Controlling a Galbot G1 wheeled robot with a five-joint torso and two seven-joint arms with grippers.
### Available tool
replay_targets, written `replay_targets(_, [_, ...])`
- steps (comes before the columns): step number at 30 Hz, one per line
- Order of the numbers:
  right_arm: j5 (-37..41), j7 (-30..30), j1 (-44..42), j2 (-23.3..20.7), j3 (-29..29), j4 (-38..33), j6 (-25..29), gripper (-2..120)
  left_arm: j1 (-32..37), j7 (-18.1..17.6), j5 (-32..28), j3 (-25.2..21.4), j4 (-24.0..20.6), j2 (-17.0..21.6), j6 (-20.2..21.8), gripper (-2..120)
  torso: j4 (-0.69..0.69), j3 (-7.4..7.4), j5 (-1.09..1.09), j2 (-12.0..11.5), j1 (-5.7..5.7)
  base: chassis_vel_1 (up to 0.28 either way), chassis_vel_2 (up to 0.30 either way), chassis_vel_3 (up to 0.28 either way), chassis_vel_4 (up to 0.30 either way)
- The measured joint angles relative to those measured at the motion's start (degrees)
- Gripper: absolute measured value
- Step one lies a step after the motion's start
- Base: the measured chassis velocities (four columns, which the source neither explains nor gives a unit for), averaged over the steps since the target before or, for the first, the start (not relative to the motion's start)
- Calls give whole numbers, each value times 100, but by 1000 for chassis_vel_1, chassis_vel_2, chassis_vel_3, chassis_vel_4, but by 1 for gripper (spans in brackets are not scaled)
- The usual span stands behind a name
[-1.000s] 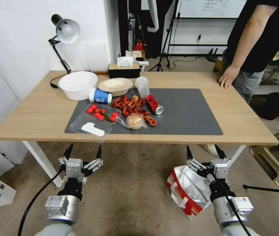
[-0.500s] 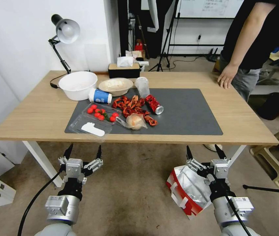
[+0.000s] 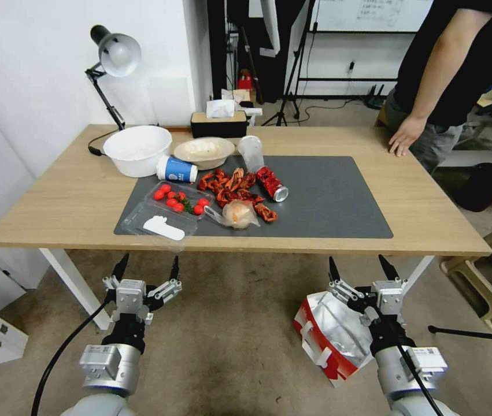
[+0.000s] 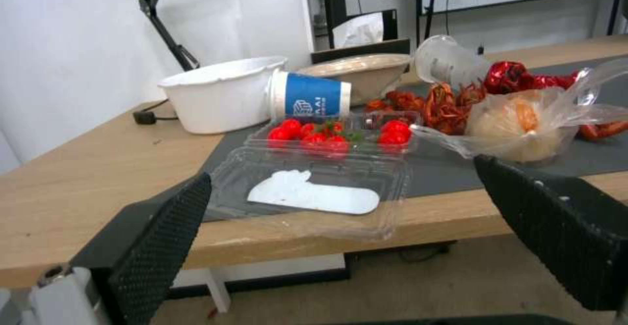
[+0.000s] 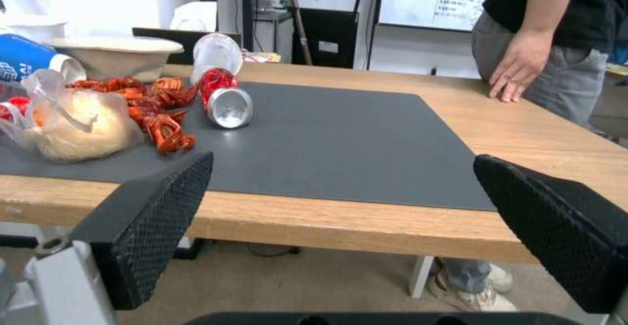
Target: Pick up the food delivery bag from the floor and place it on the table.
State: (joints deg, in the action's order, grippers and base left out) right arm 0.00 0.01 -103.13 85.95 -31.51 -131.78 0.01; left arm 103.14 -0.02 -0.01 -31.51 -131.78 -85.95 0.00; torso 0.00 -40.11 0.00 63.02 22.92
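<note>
The food delivery bag (image 3: 329, 338), white and red with silver foil lining, stands open on the brownish floor (image 3: 234, 341) in front of the table, partly behind my right arm. My right gripper (image 3: 360, 267) is open just above and beyond the bag's top edge, apart from it. My left gripper (image 3: 146, 266) is open over bare floor to the left, below the table's front edge. The table (image 3: 55, 202) has a light wood top with a dark grey mat (image 3: 326, 202). The wrist views look across the tabletop between open fingers (image 4: 164, 236) (image 5: 157, 217).
On or beside the mat's left half lie a white bowl (image 3: 137, 149), a blue cup (image 3: 177, 169), a tomato tray (image 3: 177, 200), red crayfish (image 3: 231, 185), a can (image 3: 272, 183) and a small plastic bag (image 3: 237, 214). A person's hand (image 3: 404, 135) rests on the far right edge. A beige stool (image 3: 488, 283) stands right.
The person's hand and body have shifted slightly at the table's far right. Both arms and the bag have not moved.
</note>
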Motion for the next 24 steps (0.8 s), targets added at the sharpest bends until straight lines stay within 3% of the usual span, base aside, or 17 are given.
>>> replay_targets(5, [151, -105, -50, -52, -67, -96, -298, 100, 267, -335, -280, 179, -291, -156, 350, 100, -1, 0, 0, 0, 0, 0, 0, 0, 0])
replay_targets(7, [405, -303, -134, -145, -186, -287, -803, 100, 701, -885, -735, 475, -791, -425, 940, 100, 1, 0, 2, 0, 0, 0, 0, 0, 0])
replay_targets(8, [405, -303, -134, -145, -186, -287, -803, 100, 701, -885, -735, 475, -791, -425, 940, 100, 1, 0, 2, 0, 0, 0, 0, 0, 0])
replay_targets(11, [743, -567, -245, -265, -341, -540, -1474, 100, 981, -1311, -1125, 669, -1108, -617, 1299, 100, 1, 0, 1, 1, 0, 0, 0, 0, 0])
replay_targets(15, [1136, -762, -251, -405, -531, -673, -1877, 100, 988, -1347, -1180, 690, -1107, -632, 1229, 100, 1, 0, 0, 1, 0, 0, 0, 0, 0])
replay_targets(21, [1185, -789, -248, -435, -561, -673, -1888, 100, 944, -1321, -1198, 651, -1019, -631, 1102, 100, 0, 0, 0, 1, 0, 0, 0, 0, 0])
replay_targets(22, [1185, -790, -249, -437, -562, -673, -1876, 100, 928, -1220, -1197, 604, -932, -629, 864, 100, 0, 0, 0, 1, 0, 0, 0, 0, 0])
replay_targets(24, [1185, -790, -249, -437, -562, -673, -1874, 100, 927, -1212, -1196, 601, -927, -629, 846, 100, 0, 0, 1, 1, 0, 0, 0, 0, 0])
